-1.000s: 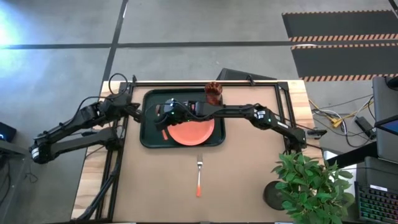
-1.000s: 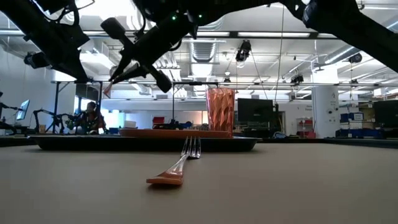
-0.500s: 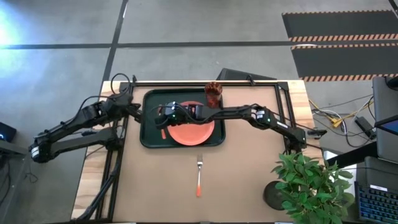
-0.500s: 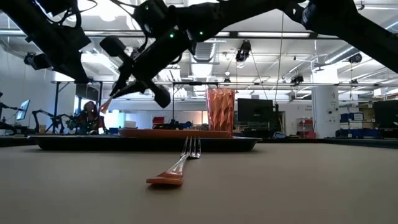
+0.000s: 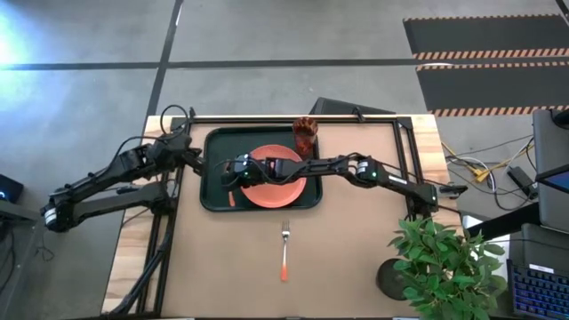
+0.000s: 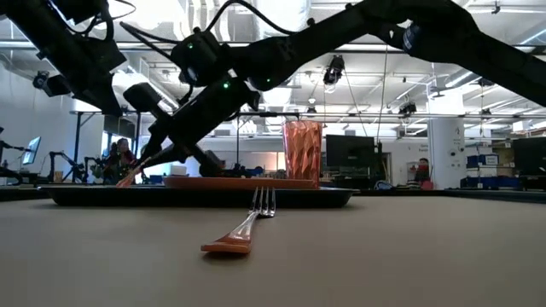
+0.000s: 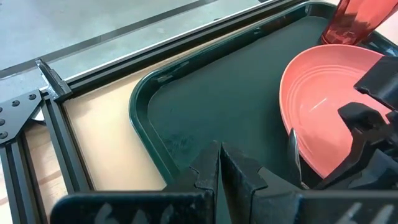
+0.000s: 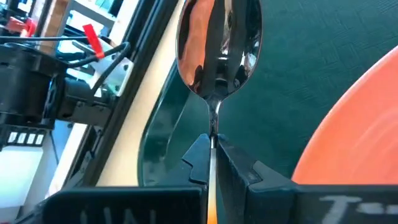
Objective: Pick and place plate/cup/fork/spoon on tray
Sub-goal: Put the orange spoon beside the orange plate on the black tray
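Note:
The dark tray (image 5: pixel 213 191) lies at the table's far middle. The coral plate (image 5: pixel 283 180) lies flat in its right half, and the reddish cup (image 5: pixel 305 135) stands at its far right corner. The fork (image 5: pixel 284 247) lies flat on the table near the tray, tines toward it. My right gripper (image 5: pixel 234 172) is low over the tray's left part, shut on the spoon (image 8: pixel 219 37). In the low view the spoon's free end (image 6: pixel 128 177) is close above the tray; whether it touches, I cannot tell. My left gripper (image 7: pixel 219 167) is shut and empty at the tray's left rim. My right gripper pinches the spoon's thin neck (image 8: pixel 212 134) between its two fingers, just behind the silver bowl. The spoon lies across the fingers, its bowl sticking out on the far side and its orange handle (image 8: pixel 211 213) on the near side. The fingers slant down toward the table's left.
A green plant in a dark pot (image 5: pixel 436 267) stands at the table's near right corner. Black frame rails (image 5: pixel 169 231) run along the table's left and far edges. People show in the room beyond the table (image 6: pixel 124 158). Bare tabletop lies around the fork.
My right gripper has gone down toward the tray's left part with the spoon, staying shut on it. The spoon's free end has dropped from well above the tray to just over it.

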`<move>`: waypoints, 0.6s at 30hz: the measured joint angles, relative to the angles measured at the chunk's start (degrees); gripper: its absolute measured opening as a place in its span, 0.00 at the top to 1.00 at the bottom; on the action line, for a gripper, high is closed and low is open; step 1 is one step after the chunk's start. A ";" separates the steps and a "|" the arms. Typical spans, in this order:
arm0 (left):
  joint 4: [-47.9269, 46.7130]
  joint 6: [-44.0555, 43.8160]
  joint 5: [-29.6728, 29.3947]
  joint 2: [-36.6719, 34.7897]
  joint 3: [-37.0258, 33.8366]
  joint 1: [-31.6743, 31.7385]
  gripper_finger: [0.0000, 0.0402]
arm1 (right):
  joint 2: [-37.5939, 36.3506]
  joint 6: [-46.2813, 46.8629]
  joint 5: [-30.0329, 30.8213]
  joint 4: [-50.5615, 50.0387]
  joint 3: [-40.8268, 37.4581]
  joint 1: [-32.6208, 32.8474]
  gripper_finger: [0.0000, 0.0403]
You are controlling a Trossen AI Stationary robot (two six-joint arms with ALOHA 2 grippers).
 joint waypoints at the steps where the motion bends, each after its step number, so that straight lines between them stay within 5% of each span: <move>1: 0.00 -0.01 -0.01 0.00 0.00 0.00 1.00 | 0.04 0.00 0.06 -0.19 0.04 -0.10 0.98; 18: 0.02 -0.13 0.01 0.00 -0.16 0.00 1.00 | 0.04 -2.84 2.12 -3.93 0.08 -2.81 0.98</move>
